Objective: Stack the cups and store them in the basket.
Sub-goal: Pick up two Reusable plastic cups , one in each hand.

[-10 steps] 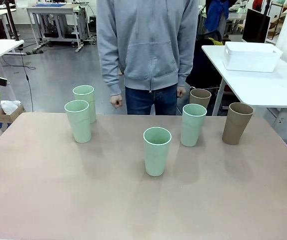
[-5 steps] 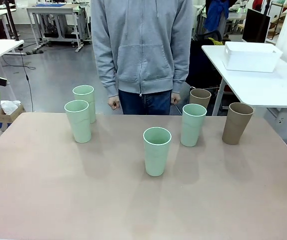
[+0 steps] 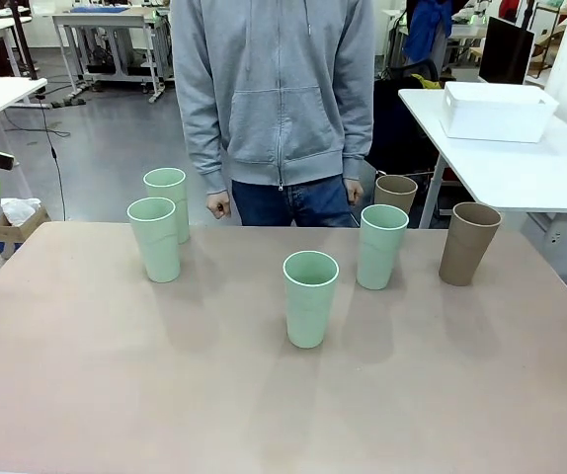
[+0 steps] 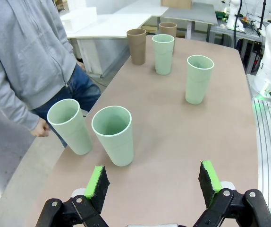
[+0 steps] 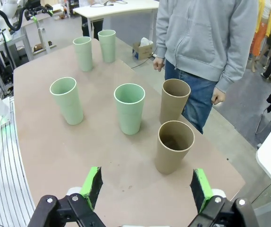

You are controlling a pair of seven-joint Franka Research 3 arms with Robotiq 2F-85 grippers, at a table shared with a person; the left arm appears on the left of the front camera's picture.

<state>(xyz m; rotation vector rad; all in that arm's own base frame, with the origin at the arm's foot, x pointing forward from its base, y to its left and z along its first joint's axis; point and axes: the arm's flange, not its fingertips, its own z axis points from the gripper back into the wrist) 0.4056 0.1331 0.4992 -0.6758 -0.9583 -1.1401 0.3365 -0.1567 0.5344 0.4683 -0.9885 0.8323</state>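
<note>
Pinkish-tan worktop, grey lab floor behind; a person in a grey hoodie stands at its far edge. You have four mint cups and two tan cups upright on it, apart, none stacked; those you can see into are empty. Basket sits on the white side table to the right, well apart from the cups; its inside is hidden. Left gripper and right gripper are both spread wide, holding nothing.

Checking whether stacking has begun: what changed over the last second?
Only the person shifted slightly toward the robot's left. Nothing was taken hold of or let go. All six cups stand unstacked where they were, and the basket remains on the side table.
</note>
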